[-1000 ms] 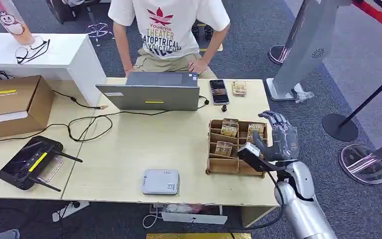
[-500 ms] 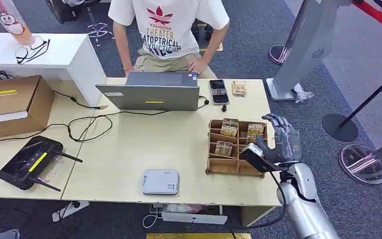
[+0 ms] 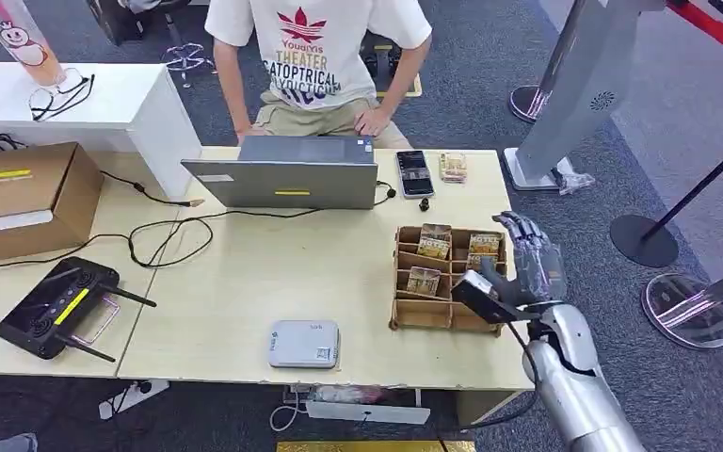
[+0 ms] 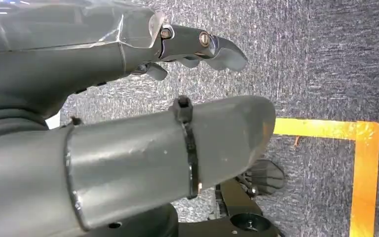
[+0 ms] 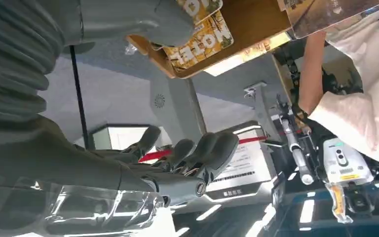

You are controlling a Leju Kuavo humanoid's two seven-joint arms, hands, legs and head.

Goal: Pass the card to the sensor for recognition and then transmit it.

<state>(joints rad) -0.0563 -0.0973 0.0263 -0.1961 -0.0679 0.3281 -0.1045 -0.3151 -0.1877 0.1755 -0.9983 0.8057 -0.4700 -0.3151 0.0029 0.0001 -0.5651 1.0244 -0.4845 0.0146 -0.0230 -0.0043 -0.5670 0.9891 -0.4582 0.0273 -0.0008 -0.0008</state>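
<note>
Over the last second the right hand (image 3: 534,266) has sunk slightly, staying beside the wooden card rack's outer edge with its fingers spread and nothing between them. It has picked up no card, so the task is, by my reading, still at the reach-and-grasp stage. The rack sits just inward of the hand and is divided into compartments: cards (image 3: 435,241) printed with lettering stand in the two far ones, nearest the fingertips, and another stands in the inner compartment of the next row, while the compartments closest to the wrist look empty, though the hand and its camera block hide part of them. The right wrist view shows the same lettered cards (image 5: 201,39) close to the thumb. The white sensor box (image 3: 304,344) lies well inward of the hand, near the table's front edge. The left hand (image 4: 128,143) hangs over carpeted floor, apparently holding nothing, fingers loosely extended.
</note>
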